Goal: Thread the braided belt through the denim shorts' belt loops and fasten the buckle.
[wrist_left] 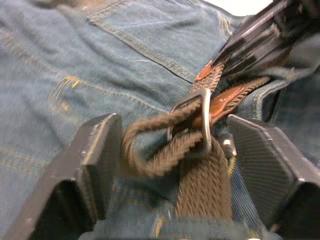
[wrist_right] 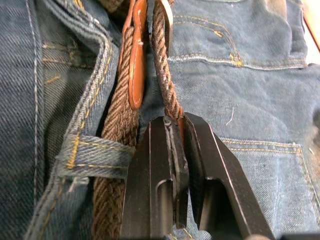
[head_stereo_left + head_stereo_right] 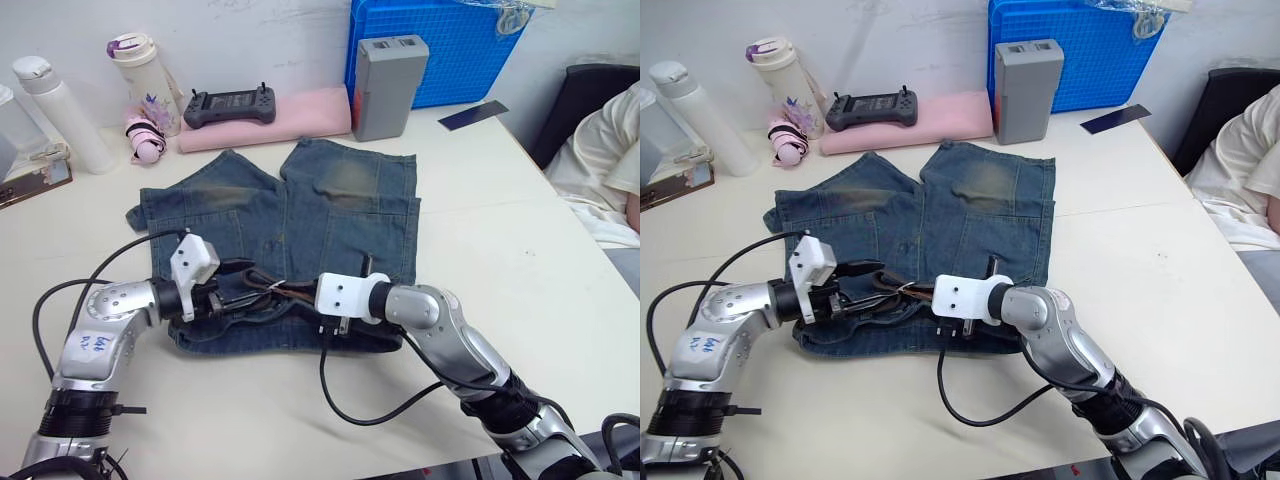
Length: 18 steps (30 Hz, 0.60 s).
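The denim shorts lie flat on the white table, waistband nearest me. Along that waistband runs the braided belt, passing under a belt loop. The silver buckle, on its tan leather end, has a loop of strap through it. It lies between the wide-apart fingers of my left gripper, which is open over the waistband. My right gripper is shut on a strand of the belt just right of the buckle, also seen from above. Both grippers face each other closely.
Beyond the shorts sit a pink folded cloth with a black controller on it, a grey box and a blue crate. Bottles stand at the back left. A person sits at the right edge.
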Motion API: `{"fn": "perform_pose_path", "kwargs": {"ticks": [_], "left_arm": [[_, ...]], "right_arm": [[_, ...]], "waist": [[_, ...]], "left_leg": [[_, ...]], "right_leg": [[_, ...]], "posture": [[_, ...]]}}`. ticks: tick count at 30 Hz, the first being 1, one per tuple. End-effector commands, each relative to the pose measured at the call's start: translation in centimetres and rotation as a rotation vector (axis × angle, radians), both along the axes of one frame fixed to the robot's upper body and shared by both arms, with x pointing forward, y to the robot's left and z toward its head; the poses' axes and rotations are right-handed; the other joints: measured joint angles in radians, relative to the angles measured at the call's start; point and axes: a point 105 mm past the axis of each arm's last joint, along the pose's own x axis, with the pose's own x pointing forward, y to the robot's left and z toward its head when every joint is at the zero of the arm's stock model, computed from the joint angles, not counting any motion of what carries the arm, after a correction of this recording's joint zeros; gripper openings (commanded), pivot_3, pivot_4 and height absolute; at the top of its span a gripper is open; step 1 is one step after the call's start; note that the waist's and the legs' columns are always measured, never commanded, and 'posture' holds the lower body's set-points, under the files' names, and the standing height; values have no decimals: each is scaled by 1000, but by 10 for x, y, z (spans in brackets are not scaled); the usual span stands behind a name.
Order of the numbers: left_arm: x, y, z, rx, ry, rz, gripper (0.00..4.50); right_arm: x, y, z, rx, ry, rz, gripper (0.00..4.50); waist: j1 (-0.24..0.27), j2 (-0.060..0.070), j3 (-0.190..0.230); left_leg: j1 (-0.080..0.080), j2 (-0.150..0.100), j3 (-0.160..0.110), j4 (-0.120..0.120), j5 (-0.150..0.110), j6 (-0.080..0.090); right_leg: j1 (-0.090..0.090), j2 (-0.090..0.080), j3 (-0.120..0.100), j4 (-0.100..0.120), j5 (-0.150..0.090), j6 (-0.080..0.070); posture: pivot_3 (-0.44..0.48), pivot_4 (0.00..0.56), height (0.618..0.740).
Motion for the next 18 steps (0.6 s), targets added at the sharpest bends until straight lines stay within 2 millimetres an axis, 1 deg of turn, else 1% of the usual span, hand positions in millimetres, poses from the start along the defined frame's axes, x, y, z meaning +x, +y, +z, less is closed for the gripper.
{"fn": "perform_pose_path", "kwargs": {"ticks": [1, 2, 3, 4, 5, 7, 8, 9, 10, 12, 14, 18], "left_arm": [[-9, 10, 12, -22, -9, 10, 3578], [-12, 12, 11, -27, 1, 7, 3016], [-14, 15, 6, -7, 14, 7, 2829], [-16, 17, 0, 15, 32, 7, 2386], [-17, 18, -8, 47, 48, 6, 2043], [-20, 17, -24, 115, 78, -11, 1052], [-23, 16, -33, 154, 89, -30, 689], [-25, 16, -38, 178, 95, -44, 229], [-25, 16, -45, 206, 104, -45, 42], [-23, 17, -55, 235, 107, -35, 42], [-23, 15, -60, 252, 105, -46, 42], [-26, 11, -67, 278, 105, -80, 42]], "right_arm": [[-2, 0, 10, 20, -56, -6, 0], [-2, 0, 10, 21, -59, -7, 0], [-2, 0, 10, 26, -65, -10, 0], [-3, 0, 11, 30, -70, -13, 0], [-3, 0, 12, 35, -77, -15, 0], [-4, -2, 14, 47, -92, -23, 0], [-5, -3, 16, 52, -99, -29, 0], [-5, -4, 17, 56, -104, -33, 0], [-7, -7, 19, 65, -111, -39, 0], [-13, -14, 24, 81, -133, -44, 0], [-21, -25, 25, 91, -146, -55, 0], [-38, -62, 13, 42, -142, -135, 0]], "waist": [[1, 0, 0], [1, 0, 0], [1, 0, 0], [1, 0, 0], [1, 0, 0], [2, 0, 0], [2, 0, 0], [2, 0, 0], [3, 0, 0], [4, 0, 0], [9, 0, 0], [29, 1, -1]], "left_leg": [[0, 0, 0, 0, 0, 0], [0, 0, 0, 0, 0, 0], [0, 0, 0, 0, 0, 0], [0, 0, 0, 0, 0, 0], [0, 0, 0, 0, 0, 0], [0, 0, 0, -1, 0, 0], [0, 0, 0, -1, 0, 0], [0, 0, 0, -1, 0, 0], [0, 0, 0, -1, 0, 0], [0, 0, 0, -1, 0, 0], [0, 0, 0, -1, 0, 0], [1, 0, 0, -2, -1, 0]], "right_leg": [[0, 0, 0, 0, 0, 0], [0, 0, 0, 0, 0, 0], [0, 0, 0, 0, 0, 0], [1, 0, 0, -1, 0, 0], [1, 0, 0, -1, 0, 0], [0, 0, 0, -1, 0, 0], [0, 0, 0, -1, 0, 0], [0, 0, 0, -1, 0, 0], [0, 0, 0, -1, 0, 0], [1, 0, 0, -1, 0, 0], [1, 0, 0, -2, 0, 0], [1, 0, 0, -3, 0, 0]], "posture": [[0, 150, 727], [0, 150, 727], [0, 150, 727], [0, 150, 727], [0, 150, 727], [0, 150, 727], [0, 150, 727], [0, 150, 727], [0, 150, 727], [0, 150, 727], [0, 150, 727], [0, 150, 727]]}}
